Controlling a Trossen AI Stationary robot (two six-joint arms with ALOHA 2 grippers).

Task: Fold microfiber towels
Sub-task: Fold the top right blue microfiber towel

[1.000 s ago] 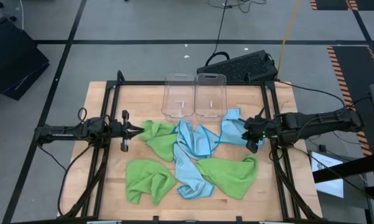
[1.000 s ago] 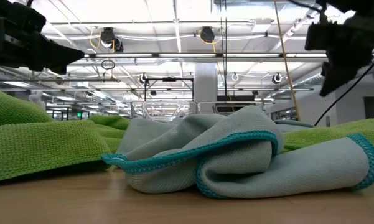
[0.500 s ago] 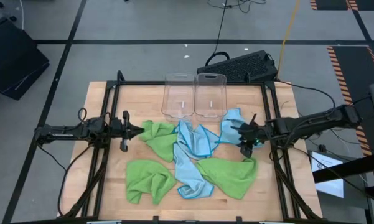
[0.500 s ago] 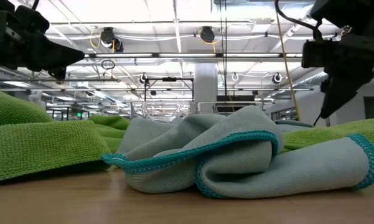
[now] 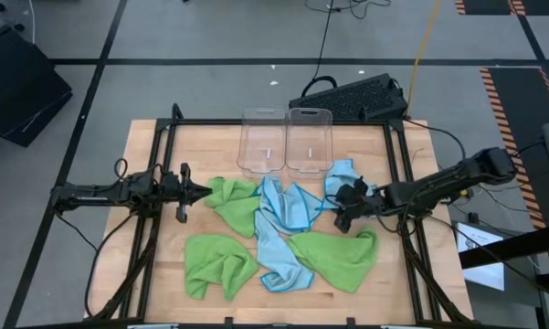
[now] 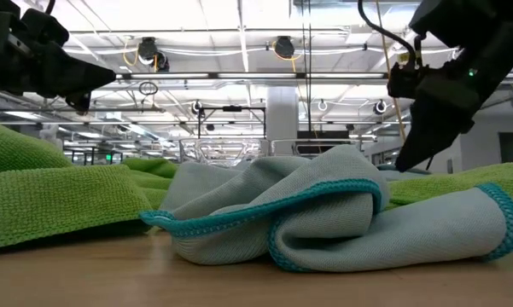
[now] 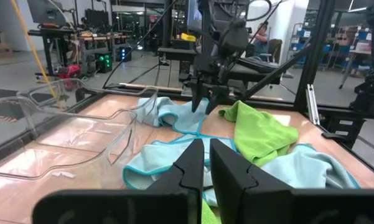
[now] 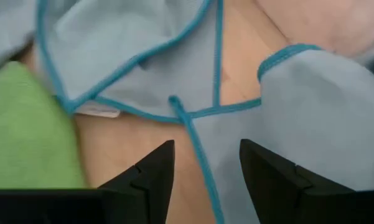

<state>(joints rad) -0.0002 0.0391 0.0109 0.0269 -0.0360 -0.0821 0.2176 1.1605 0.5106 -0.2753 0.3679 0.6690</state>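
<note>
The right tool [image 5: 340, 212] is hanging low over the towel pile, its 2 fingers [image 8: 143, 177] spread apart and pinching nothing. Under it a light blue towel [image 8: 311, 118] with a teal hem is lying crumpled on the wooden tabletop [image 5: 155, 274], and a white tag [image 8: 96, 111] is showing at another blue towel's edge; no writing on it can be read.

The left tool [image 5: 199, 192] is hovering at the left side of the pile, its fingers [image 7: 190, 163] pressed together and empty, pointing at a lime green towel [image 5: 233, 203].

The towels are lying loose and unfolded across the middle of the tabletop: a second green towel [image 5: 217, 265] near the front left, a third green towel [image 5: 336, 256] at the front right, and blue towels [image 5: 283, 233] between them. Another blue towel [image 5: 340, 187] is resting just beside the 2 clear bins [image 5: 285, 142], which are standing side by side at the back.

No brand or lettering is readable anywhere.
</note>
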